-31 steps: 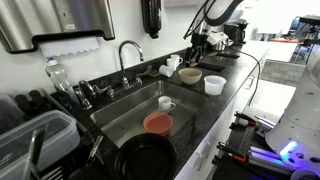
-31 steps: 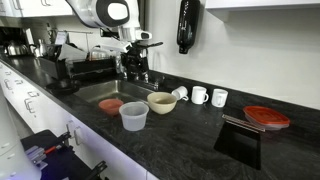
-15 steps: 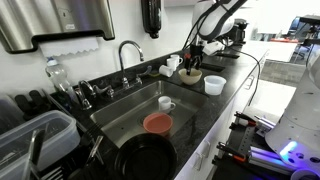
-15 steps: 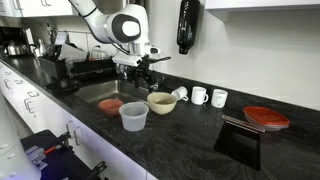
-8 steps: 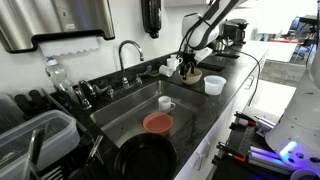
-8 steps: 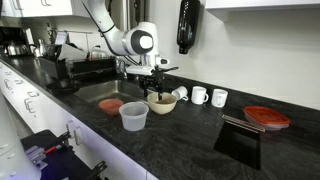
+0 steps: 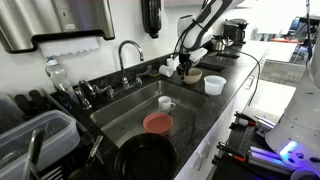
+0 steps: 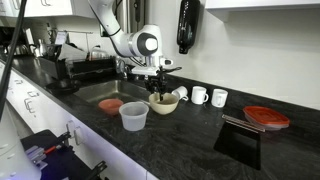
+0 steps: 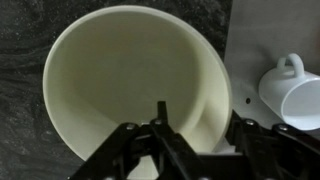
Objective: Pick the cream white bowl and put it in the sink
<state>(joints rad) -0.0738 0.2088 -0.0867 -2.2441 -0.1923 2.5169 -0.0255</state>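
The cream white bowl (image 7: pixel 191 76) (image 8: pixel 163 104) stands on the black countertop just beside the sink (image 7: pixel 128 112) (image 8: pixel 104 90). My gripper (image 7: pixel 184 68) (image 8: pixel 160 93) is low over the bowl's rim. In the wrist view the bowl (image 9: pixel 130 80) fills about half the frame. The gripper (image 9: pixel 200 132) is open and straddles the bowl's right wall, with one finger (image 9: pixel 166 122) inside the bowl and the other outside it. The bowl rests on the counter.
In the sink lie a salmon-red dish (image 7: pixel 157 122) (image 8: pixel 112 104) and a white cup (image 7: pixel 166 103); a black pan (image 7: pixel 145 160) sits at its edge. A clear plastic cup (image 7: pixel 214 85) (image 8: pixel 134 116) stands near the bowl. White mugs (image 8: pixel 200 95) (image 9: pixel 292 85) stand behind it. The chrome faucet (image 7: pixel 128 50) rises behind the basin.
The arm has come down toward the bowl, so the gripper now sits over the bowl's rim. The bowl has not moved.
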